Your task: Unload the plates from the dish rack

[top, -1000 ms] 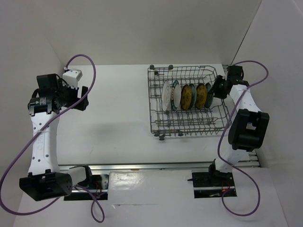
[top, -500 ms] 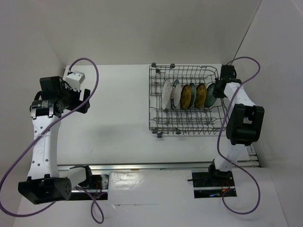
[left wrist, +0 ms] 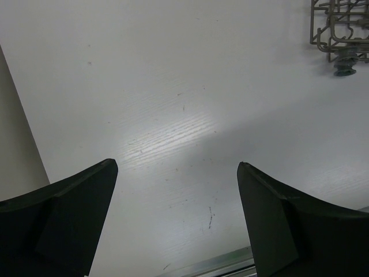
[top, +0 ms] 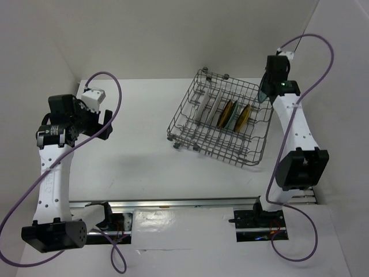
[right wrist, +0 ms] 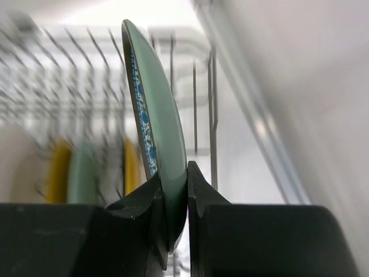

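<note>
The grey wire dish rack [top: 199, 130] sits skewed on the table, its right end toward my right arm. Several plates stand on edge in it: a white one [top: 204, 105], an ochre one [top: 225, 113] and another ochre one [top: 244, 115], with a teal edge between them. My right gripper [top: 268, 85] is above the rack's far right corner, shut on a teal plate [top: 263, 92]. In the right wrist view the teal plate [right wrist: 154, 109] stands upright between the fingers [right wrist: 141, 199], blurred rack wires behind it. My left gripper [top: 105, 122] hangs open over bare table, far left of the rack.
White walls close in the table at the back, left and right; the right wall is close beside my right arm. A rack foot [left wrist: 345, 69] shows at the top right of the left wrist view. A metal rail [top: 190, 203] runs along the near edge.
My right gripper closed on the teal plate and rose with it. The rack swung round from square to skewed and shifted left. The left arm barely moved.
</note>
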Robot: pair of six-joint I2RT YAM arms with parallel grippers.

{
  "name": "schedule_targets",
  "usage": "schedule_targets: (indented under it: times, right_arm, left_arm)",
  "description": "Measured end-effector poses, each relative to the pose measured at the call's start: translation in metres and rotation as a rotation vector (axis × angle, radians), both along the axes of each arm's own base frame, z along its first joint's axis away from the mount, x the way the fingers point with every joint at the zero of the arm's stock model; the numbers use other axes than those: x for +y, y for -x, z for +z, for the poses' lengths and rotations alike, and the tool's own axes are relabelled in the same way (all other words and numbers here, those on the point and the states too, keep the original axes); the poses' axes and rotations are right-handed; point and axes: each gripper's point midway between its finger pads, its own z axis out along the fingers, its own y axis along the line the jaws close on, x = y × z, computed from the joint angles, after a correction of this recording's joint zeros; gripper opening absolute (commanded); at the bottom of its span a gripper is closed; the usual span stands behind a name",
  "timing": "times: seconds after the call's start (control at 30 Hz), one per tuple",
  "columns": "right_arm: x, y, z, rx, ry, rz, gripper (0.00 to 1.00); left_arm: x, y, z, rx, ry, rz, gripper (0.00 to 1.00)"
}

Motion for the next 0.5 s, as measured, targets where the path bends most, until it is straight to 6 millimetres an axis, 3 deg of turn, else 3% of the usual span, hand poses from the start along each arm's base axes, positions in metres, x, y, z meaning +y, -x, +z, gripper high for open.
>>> schedule_targets:
  times: [0.1,0.17,0.2,0.23,0.33,0.4,0.5]
  right_arm:
    - [0.002,-0.002,0.072,-0.169,0.017,-0.002,0.0]
    - [0.018,0.001,0.099,-0.239,-0.003,0.052,0.0]
    - [0.035,0.003,0.107,-0.26,-0.032,0.118,0.0]
    - [0.058,0.004,0.111,-0.281,-0.077,0.202,0.0]
    - [0.154,0.013,0.11,-0.312,-0.284,0.551,0.0]
    - [0.224,0.027,0.095,-0.293,-0.434,0.782,0.0]
    - [0.329,0.068,0.05,-0.165,-0.684,1.101,0.0]
  left_arm:
    - [-0.005,0.0,0.001,-0.002,0.013,-0.02,0.99]
    - [-0.011,0.0,0.001,-0.004,0.032,-0.046,0.99]
    - [-0.015,0.0,0.002,-0.006,0.046,-0.065,0.99]
    - [-0.02,0.0,0.003,-0.006,0.067,-0.087,0.99]
    - [-0.037,-0.005,0.012,-0.022,0.147,-0.151,0.99]
    - [-0.051,-0.012,0.02,-0.041,0.229,-0.188,0.99]
    - [-0.071,-0.025,0.026,-0.031,0.359,-0.231,0.99]
